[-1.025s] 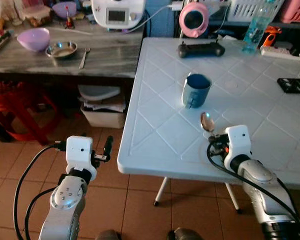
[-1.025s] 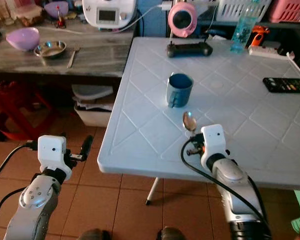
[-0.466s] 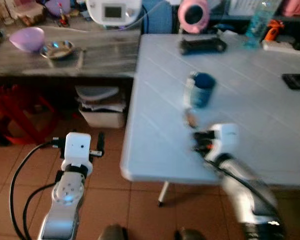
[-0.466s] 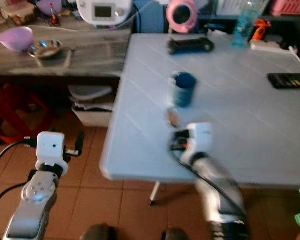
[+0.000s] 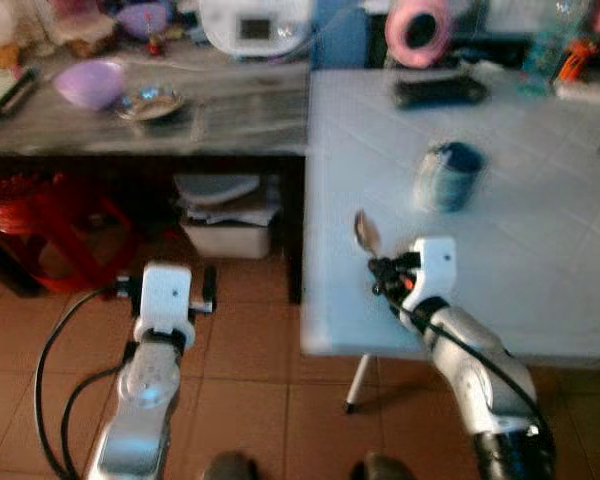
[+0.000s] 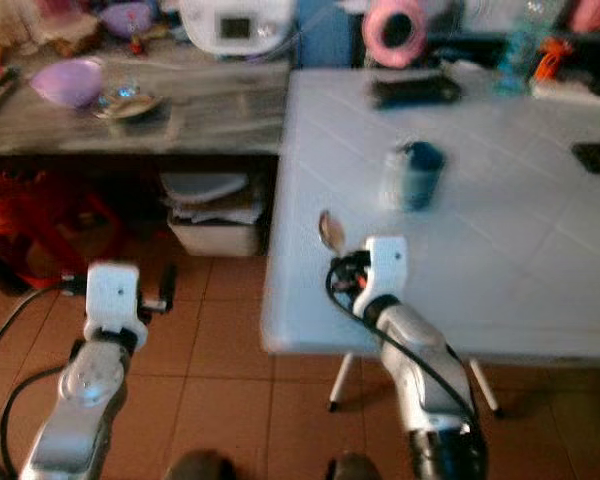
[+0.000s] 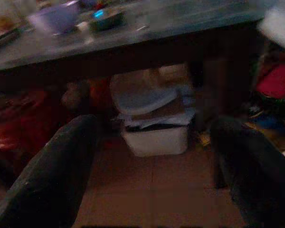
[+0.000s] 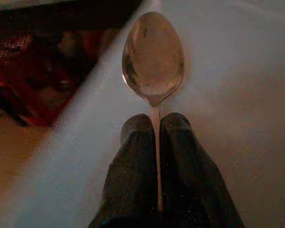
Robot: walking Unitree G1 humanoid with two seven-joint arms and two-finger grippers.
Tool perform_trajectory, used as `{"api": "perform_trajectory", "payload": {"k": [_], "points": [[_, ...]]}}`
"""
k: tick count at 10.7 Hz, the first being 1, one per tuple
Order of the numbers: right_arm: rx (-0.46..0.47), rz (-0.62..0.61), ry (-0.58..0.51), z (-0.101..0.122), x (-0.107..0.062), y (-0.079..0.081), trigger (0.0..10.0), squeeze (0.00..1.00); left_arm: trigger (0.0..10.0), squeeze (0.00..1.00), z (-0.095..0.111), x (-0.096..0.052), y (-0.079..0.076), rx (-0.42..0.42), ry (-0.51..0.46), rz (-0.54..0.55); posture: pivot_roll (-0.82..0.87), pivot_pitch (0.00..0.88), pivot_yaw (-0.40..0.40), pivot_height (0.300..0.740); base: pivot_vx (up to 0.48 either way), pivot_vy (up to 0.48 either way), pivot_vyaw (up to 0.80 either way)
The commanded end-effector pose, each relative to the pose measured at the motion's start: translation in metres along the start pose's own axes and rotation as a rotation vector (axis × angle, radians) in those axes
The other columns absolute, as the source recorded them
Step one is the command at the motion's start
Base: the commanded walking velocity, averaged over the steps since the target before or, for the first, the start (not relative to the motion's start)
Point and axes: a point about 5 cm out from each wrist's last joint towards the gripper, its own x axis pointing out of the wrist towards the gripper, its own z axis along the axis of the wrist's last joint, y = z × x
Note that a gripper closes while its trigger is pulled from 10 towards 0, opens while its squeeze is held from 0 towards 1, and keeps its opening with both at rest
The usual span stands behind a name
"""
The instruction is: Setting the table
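Note:
My right gripper [image 5: 377,268] is shut on a metal spoon [image 5: 365,231], whose bowl points up and away over the front left part of the white table [image 5: 540,260]. In the right wrist view the spoon [image 8: 153,61] has its handle pinched between the two black fingers [image 8: 133,161]. A blue mug [image 5: 452,175] stands on the table beyond the spoon. My left gripper [image 5: 208,290] is held out at about table height over the tiled floor, left of the table, open with nothing between its fingers [image 7: 61,161].
A grey counter [image 5: 230,110] at the left carries a purple bowl [image 5: 90,82], a metal dish [image 5: 150,102] and a white appliance [image 5: 255,22]. Under it sit a white bin [image 5: 225,215] and a red stool [image 5: 40,215]. A black controller [image 5: 442,91] lies at the table's back.
The camera has swung left, so the whole scene has shifted right. The spoon stays in my right gripper, now nearer the table's left edge. The left arm is held out as before.

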Motion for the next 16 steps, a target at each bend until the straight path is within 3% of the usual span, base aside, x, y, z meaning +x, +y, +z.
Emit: {"api": "perform_trajectory", "payload": {"k": [1,6,16], "points": [[-0.024,-0.02,-0.065,0.01,0.0,-0.002,0.0,0.0,10.0,0.0,0.002,0.002,0.0,0.017,-0.016,0.008,-0.04,0.025,0.034,0.74,0.0,0.48,0.0],[-0.057,-0.102,-0.182,0.025,-0.002,-0.013,0.0,0.0,10.0,0.0,0.007,0.006,-0.014,0.002,-0.06,-0.045,-0.05,0.018,0.025,0.74,0.184,0.404,0.0],[-0.107,-0.149,-0.24,0.032,-0.004,-0.021,0.0,0.0,10.0,0.0,0.011,0.011,-0.017,-0.007,-0.086,-0.065,-0.06,0.007,0.033,0.74,0.473,0.0,0.0]]}}
